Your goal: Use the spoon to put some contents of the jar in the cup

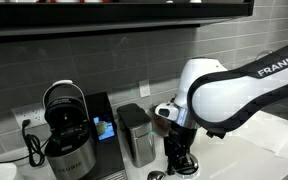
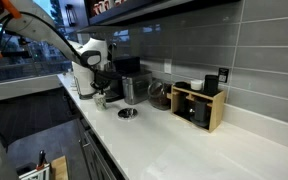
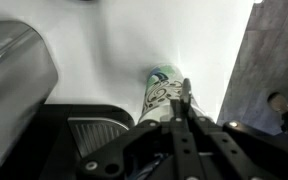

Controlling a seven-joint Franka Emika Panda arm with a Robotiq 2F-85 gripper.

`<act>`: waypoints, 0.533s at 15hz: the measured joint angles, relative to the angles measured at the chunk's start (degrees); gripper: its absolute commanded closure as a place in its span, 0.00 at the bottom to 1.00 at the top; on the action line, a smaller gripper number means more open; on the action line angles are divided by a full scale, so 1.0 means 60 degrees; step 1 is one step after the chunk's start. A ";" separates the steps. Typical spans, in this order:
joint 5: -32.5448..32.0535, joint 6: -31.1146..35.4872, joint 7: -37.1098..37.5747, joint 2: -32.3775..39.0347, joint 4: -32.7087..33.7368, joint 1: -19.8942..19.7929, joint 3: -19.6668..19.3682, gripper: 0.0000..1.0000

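In an exterior view the jar (image 2: 159, 95), rounded clear glass with dark contents, stands at the back of the white counter. A black dish (image 2: 128, 113), low and round with a pale rim, sits on the counter in front of it. My gripper (image 2: 100, 96) hangs low above a cup, beside the coffee machine. It also shows in the exterior view (image 1: 181, 160). In the wrist view its fingers (image 3: 185, 95) are pressed together, pointing at the white cup with a green pattern (image 3: 162, 88). I hold the spoon in my gripper.
A tall grey metal canister (image 1: 135, 135) stands between the coffee machine (image 1: 79, 125) and my gripper; it fills the left of the wrist view (image 3: 14, 70). A black drip tray (image 3: 94, 130) lies below. A wooden box (image 2: 199, 105) stands right of the jar.
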 measured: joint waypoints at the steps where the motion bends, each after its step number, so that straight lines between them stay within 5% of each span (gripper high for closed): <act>1: -0.0047 0.0094 0.0003 -0.0066 -0.0075 0.0001 0.0000 0.99; 8: -0.0603 0.0651 0.0086 -0.0515 -0.0477 0.0096 0.0000 0.99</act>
